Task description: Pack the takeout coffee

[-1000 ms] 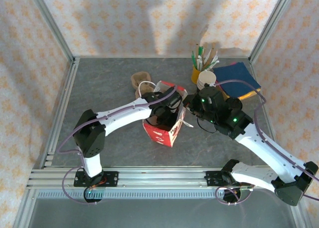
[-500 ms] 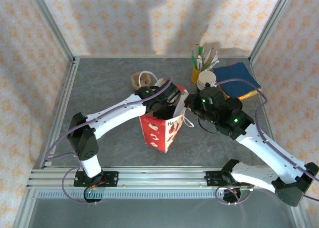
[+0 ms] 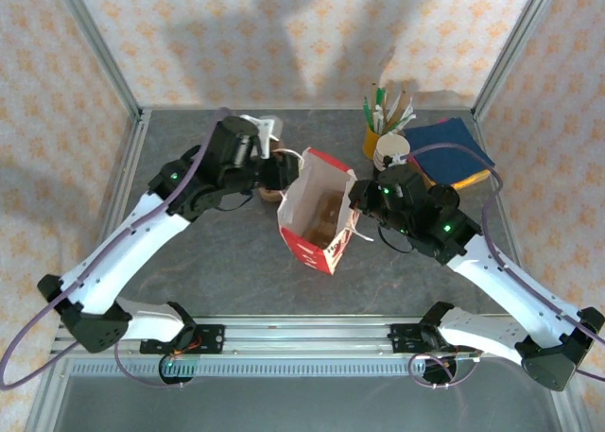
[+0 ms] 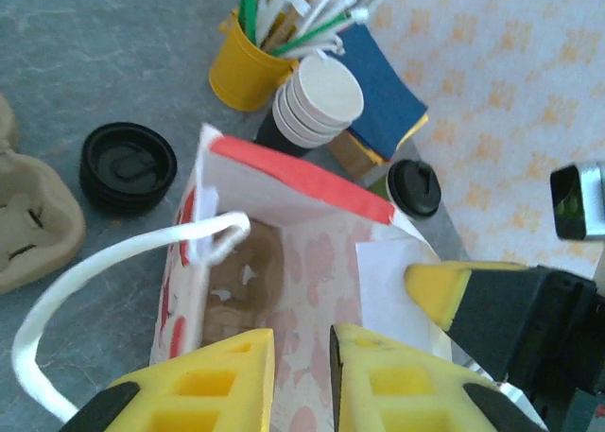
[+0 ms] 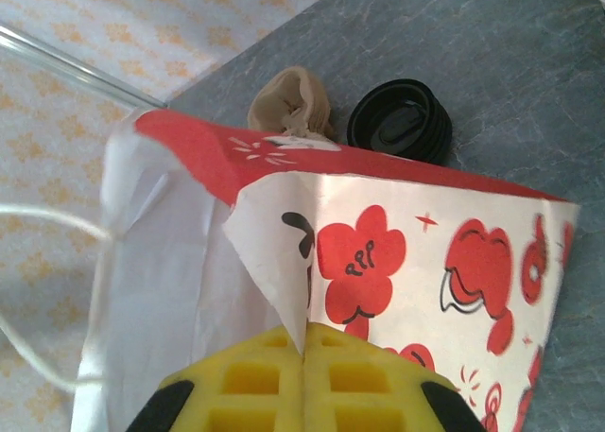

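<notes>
Gripping the red-flowered paper bag (image 5: 416,252) rim: right gripper (image 5: 304,345) clamped shut on it.
Left gripper (image 4: 301,342) slightly parted, empty, beside bag mouth; takeout coffee (image 4: 413,187) stands on table (image 4: 95,73) beyond bag; print illegible.

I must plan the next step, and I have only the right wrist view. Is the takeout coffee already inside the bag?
Observer: No. In the left wrist view the takeout coffee stands on the table beyond the bag, near the blue napkins.
Operator: Is the bag empty?
Observer: No, something brown lies at its bottom.
Operator: And the other arm?
Observer: The left gripper hovers over the bag's mouth, jaws slightly apart, holding nothing.
</notes>
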You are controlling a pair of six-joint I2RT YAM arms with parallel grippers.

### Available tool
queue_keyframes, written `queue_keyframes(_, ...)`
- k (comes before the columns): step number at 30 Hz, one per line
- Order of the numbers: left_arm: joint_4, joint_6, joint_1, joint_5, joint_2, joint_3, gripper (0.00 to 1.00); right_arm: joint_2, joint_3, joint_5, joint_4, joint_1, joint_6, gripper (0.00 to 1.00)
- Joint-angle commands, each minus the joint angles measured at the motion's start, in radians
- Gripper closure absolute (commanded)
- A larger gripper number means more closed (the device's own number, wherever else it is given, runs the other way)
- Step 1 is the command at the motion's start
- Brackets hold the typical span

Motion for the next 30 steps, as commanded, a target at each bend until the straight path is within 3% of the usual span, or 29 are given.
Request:
queue_keyframes(1, 0.065, -0.022, 0.032, 0.034, -0.037, -0.039, 0.75, -0.028, 0.014, -0.037, 0.041, 0.0, -0.089, 1.0)
queue_keyframes(6, 0.019, -0.019, 0.092, -0.05, -0.093, -0.033, 0.74, -0.053, 0.008, -0.096, 0.074, 0.001, -0.15, 1.0)
queue_keyframes(9, -0.008, -0.035, 0.144, -0.17, -0.146, -0.045, 0.72, -0.083, -0.017, -0.15, 0.12, 0.001, -0.195, 1.0)
queue_keyframes(12, -0.006, -0.051, 0.196, -0.259, -0.207, -0.092, 0.61, -0.126, -0.058, -0.19, 0.175, 0.001, -0.245, 1.0)
queue_keyframes(17, 0.052, -0.086, 0.228, -0.295, -0.265, -0.183, 0.56, -0.208, -0.137, -0.253, 0.28, 0.001, -0.328, 1.0)
queue_keyframes(30, 0.085, -0.08, 0.231, -0.276, -0.266, -0.244, 0.56, -0.319, -0.256, -0.4, 0.418, 0.001, -0.41, 1.0)
